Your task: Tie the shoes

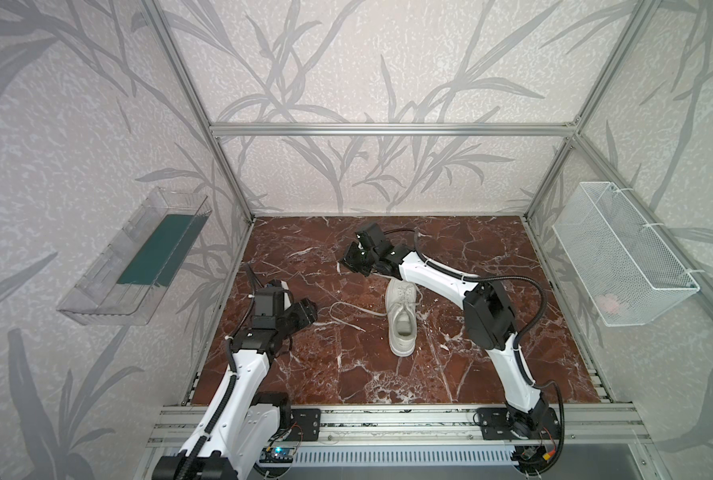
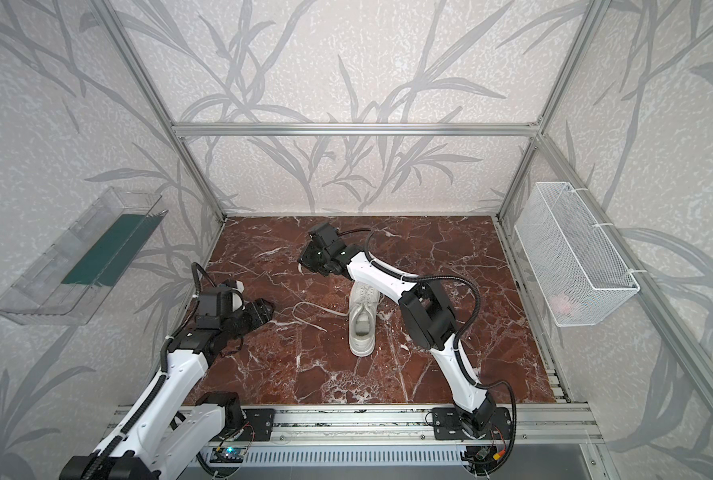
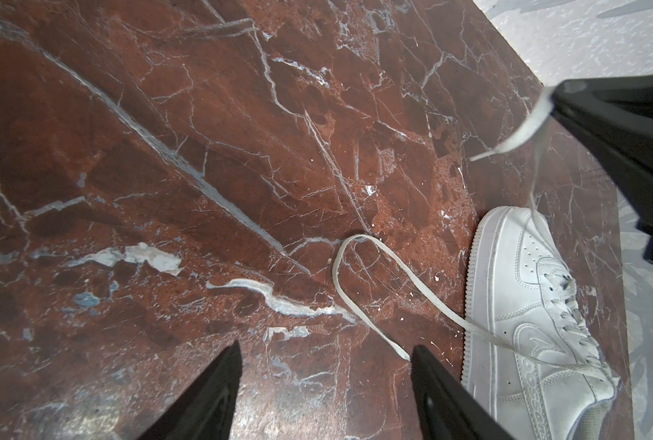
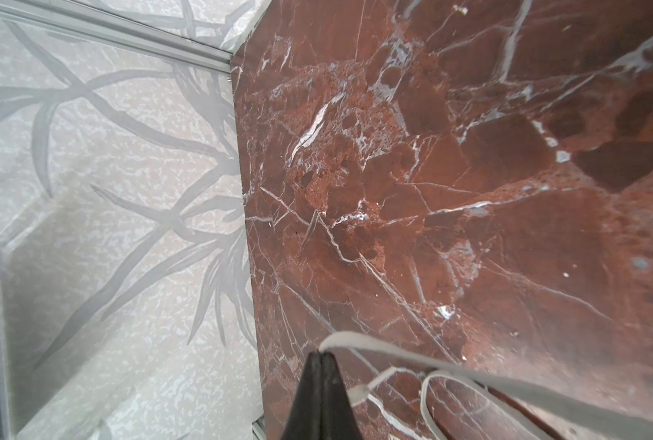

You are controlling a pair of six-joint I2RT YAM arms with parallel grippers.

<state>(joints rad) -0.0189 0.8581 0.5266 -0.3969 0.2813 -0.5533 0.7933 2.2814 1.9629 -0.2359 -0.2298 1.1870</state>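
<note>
White-and-black, the left arm (image 1: 244,370) and right arm (image 1: 429,278) reach in from the front rail (image 1: 388,424) over a red-brown marble table (image 1: 346,374). On the left wall hangs a clear plastic bin (image 1: 97,299) holding a dark green sheet (image 1: 159,253). On the right wall, a white mesh basket (image 1: 621,249) holds something small and pink (image 1: 608,304), too blurred to name and seen only in both top views. A white sneaker (image 1: 402,320) stands on its sole near the table's middle, toe toward the back wall and partly under the right arm. The left gripper (image 3: 325,346) hovers left of the sneaker, fingers spread, holding nothing. The right gripper (image 4: 323,358), behind and left of the toe, presses its fingers together on one lace (image 4: 393,343), which rises from the sneaker clear of the marble; the pinch is plain only in the wrist views. The second lace (image 3: 355,274) lies looped on the marble, its end well below the left fingers (image 3: 431,381). Raised lettering (image 3: 532,396) on the sneaker's side shows only in the left wrist view.
</note>
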